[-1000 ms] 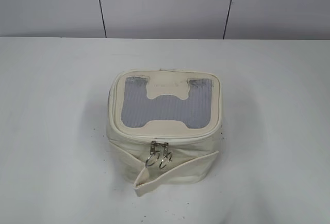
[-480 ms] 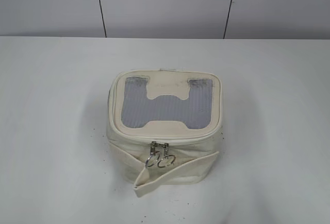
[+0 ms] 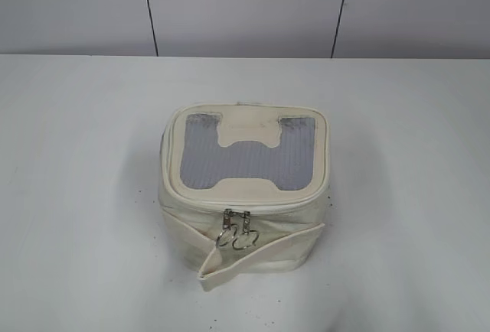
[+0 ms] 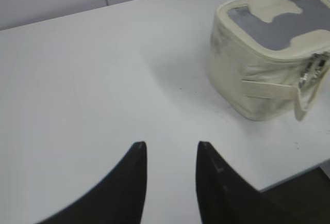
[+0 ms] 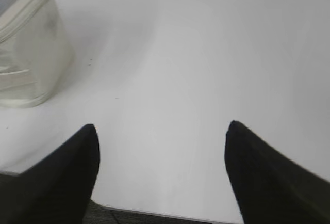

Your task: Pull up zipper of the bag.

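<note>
The cream-white boxy bag (image 3: 243, 187) stands in the middle of the white table, its grey mesh H window facing up. The zipper (image 3: 236, 225) runs round the lid rim, with two silver sliders and ring pulls side by side at the front centre, above a loose cream strap (image 3: 253, 259). The bag also shows in the left wrist view (image 4: 268, 53) at upper right and in the right wrist view (image 5: 26, 48) at upper left. My left gripper (image 4: 169, 144) is open and empty over bare table, left of the bag. My right gripper (image 5: 161, 127) is wide open and empty, right of the bag. Neither arm shows in the exterior view.
The white table (image 3: 76, 156) ends at a near edge that shows in the wrist views (image 5: 154, 214). A grey panelled wall (image 3: 245, 11) stands behind the table.
The ring pulls on the bag's front have swung slightly. The bag itself has not moved.
</note>
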Motion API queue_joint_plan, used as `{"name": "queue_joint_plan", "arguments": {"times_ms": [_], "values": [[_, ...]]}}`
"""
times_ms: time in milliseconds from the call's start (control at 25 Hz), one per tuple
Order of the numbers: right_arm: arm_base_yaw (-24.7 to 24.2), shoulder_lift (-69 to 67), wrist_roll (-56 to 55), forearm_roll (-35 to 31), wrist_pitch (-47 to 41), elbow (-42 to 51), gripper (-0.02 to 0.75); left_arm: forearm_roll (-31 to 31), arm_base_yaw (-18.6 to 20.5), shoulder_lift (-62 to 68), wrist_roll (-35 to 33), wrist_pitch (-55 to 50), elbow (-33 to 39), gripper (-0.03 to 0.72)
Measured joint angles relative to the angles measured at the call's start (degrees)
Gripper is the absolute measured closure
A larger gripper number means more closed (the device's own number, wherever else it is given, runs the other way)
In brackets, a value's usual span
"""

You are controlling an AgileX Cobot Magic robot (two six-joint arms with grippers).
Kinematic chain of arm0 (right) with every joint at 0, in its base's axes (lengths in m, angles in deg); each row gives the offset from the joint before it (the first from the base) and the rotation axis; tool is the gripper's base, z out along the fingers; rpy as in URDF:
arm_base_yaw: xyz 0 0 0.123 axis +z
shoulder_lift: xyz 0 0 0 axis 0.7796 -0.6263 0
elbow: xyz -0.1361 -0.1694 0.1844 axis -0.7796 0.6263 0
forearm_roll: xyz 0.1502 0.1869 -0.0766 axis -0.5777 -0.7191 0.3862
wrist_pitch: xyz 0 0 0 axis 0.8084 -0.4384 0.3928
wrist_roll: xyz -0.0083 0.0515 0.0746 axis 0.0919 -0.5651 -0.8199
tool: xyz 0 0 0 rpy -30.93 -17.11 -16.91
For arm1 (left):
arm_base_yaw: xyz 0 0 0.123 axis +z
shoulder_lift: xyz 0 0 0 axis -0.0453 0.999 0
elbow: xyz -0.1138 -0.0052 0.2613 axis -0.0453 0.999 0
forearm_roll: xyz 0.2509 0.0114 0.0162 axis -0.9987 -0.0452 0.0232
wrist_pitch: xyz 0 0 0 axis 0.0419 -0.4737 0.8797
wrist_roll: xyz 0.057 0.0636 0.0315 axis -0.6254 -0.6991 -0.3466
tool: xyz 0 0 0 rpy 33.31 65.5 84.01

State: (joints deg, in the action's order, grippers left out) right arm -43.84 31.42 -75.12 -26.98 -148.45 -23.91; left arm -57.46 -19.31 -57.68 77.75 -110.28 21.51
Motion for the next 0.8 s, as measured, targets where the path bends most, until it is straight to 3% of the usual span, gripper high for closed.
{"name": "queue_joint_plan", "arguments": {"times_ms": [160,320,800], "values": [[-7.2,1.4,0.1,0.0,0.1,0.0,0.15,0.0,9.3,-0.4,0.0,0.0,0.0,0.433],[-9.0,1.4,0.1,0.0,0.1,0.0,0.15,0.0,15.8,-1.3,0.0,0.1,0.0,0.433],[-6.9,1.4,0.0,0.0,0.2,0.0,0.151,0.0,17.0,-1.3,0.0,0.1,0.0,0.433]]}}
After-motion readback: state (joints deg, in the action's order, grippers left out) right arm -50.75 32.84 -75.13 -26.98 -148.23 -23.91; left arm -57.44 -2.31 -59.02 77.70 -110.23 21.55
